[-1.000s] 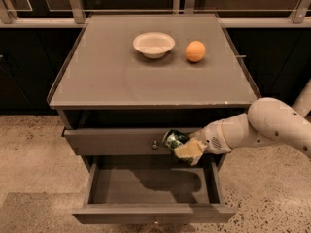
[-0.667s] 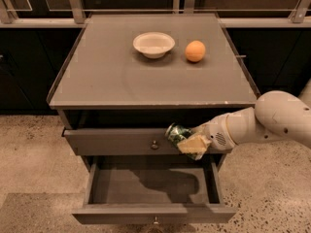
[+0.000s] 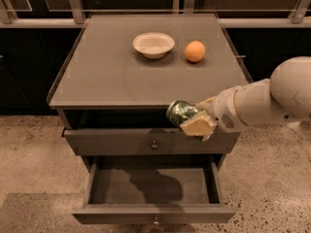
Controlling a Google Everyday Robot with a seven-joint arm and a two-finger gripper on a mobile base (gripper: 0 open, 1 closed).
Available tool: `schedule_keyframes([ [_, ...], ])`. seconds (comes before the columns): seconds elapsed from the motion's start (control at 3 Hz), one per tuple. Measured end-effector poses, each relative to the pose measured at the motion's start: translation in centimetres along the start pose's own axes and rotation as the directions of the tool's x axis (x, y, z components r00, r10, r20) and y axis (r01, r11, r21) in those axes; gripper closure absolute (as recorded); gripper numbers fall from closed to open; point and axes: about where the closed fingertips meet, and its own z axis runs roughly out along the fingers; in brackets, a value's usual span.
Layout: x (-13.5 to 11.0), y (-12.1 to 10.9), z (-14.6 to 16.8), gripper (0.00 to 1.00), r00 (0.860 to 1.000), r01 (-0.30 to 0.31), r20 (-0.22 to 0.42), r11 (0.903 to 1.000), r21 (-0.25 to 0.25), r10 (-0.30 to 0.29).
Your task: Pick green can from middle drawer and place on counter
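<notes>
Hand [image 3: 192, 121]: grasping can [image 3: 180, 111], tilted, at bench [image 3: 112, 76] front edge.
Drawer [image 3: 150, 188]: open, below bench.
Orange [image 3: 195, 51]: on bench, far side.

- A thick white robot arm [image 3: 262, 101] reaches in from the right, pointing left, level with the front edge of the flat grey-brown counter [image 3: 107, 76].
- Its pale two-finger gripper [image 3: 193, 121] sits at that front edge, right of the middle, and is clamped on a small dark green can [image 3: 181, 111].
</notes>
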Motion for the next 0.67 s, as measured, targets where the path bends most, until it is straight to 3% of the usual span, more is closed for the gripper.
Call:
schedule_keyframes([
  [0.33,-3.8,-0.2,-2.3,1.00,0.996,0.092,-0.004,0.9952,0.033,-0.091],
  [0.67,-7.3,-2.4,-3.2,1.00,0.989,0.145,-0.012,0.9881,0.050,-0.145],
])
